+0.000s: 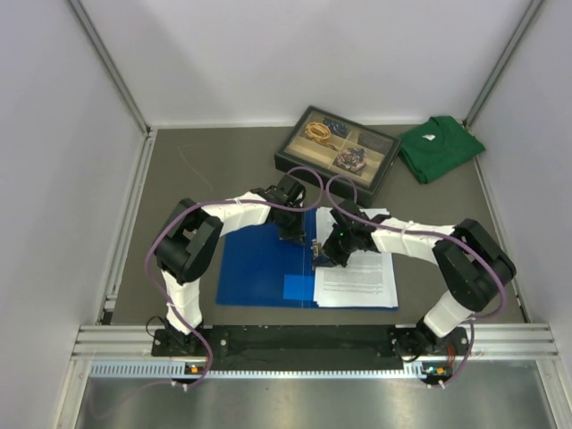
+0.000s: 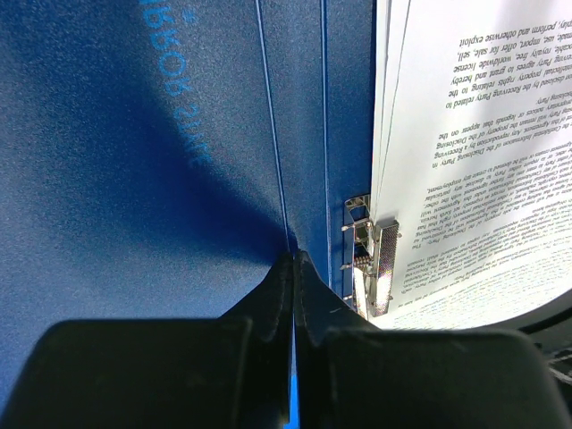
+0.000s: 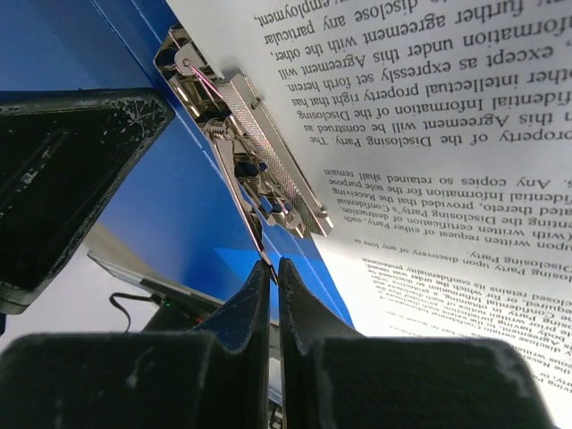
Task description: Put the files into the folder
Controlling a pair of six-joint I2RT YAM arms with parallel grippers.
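Blue plastic fills most of the left wrist view. The folder lies open on the table between the two arms, and the files rest on its right half, print up. From above I see the left gripper down at the far edge of the left flap, beside the spine, and the right gripper just right of it, over the spine.

Only the wrist cameras give me the detail. The left fingers are pressed together down at the folder's cover, with creases running out from their tips. The right wrist view shows the metal clip at the files' left edge, with the right fingers together at its near wire end; whether they nip it I cannot tell.

At the far side sit a black-framed tray and a green shirt.
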